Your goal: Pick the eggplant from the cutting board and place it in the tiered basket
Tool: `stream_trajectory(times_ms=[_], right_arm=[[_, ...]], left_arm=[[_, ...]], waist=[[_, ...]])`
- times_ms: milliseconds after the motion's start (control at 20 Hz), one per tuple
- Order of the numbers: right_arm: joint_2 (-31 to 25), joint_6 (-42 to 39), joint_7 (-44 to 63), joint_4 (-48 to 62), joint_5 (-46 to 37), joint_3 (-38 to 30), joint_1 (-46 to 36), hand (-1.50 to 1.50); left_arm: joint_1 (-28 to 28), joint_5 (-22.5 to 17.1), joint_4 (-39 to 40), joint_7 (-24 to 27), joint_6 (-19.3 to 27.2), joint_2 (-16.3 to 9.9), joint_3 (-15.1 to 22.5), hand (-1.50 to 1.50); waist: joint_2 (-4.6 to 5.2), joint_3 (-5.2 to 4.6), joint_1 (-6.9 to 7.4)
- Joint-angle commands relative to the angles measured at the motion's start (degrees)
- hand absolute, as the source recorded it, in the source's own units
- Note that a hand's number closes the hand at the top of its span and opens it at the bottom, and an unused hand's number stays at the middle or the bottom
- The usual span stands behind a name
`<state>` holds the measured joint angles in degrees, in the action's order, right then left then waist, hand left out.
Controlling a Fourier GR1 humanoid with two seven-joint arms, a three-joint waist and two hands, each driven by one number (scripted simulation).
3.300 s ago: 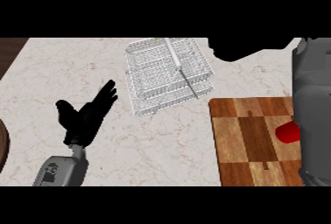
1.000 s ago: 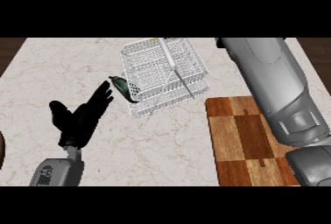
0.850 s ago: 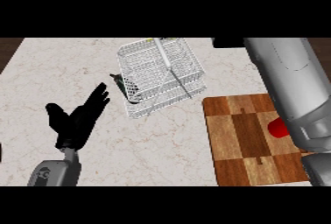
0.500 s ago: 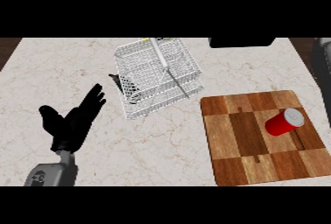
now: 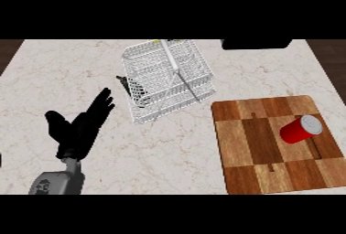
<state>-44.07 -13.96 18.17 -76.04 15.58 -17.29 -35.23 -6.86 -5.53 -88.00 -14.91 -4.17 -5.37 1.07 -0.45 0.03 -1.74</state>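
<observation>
A pale marbled stone tabletop (image 5: 81, 68) seen from steeply above carries a white wire tiered basket (image 5: 169, 77) near its middle, and what looks like a dark, slim eggplant (image 5: 130, 85) shows through the mesh at the basket's left side, so the task's thing appears to lie in the basket, not on the board. The robot's black left hand (image 5: 79, 129) rests at lower left with fingers straight and released, holding nothing; the right hand is out of view. To the right, well apart from the basket, a brown checkered wooden cutting board (image 5: 250, 137) bears only a red cylindrical can (image 5: 299, 130) standing upright.

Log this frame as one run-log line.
left hand: open, resting left of basket | right hand: not in view | board: red can only | dark item at basket's left wall
</observation>
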Motion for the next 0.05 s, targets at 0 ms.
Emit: stream_trajectory(times_ms=[0], right_arm=[[-4.70,-6.28,-2.70,-2.90,5.21,-8.25,9.41,-1.50]], left_arm=[[-1.36,-1.36,-0.08,-1.04,-1.39,-1.00,-1.13,0.00]], waist=[[0.22,-0.01,0.56]])
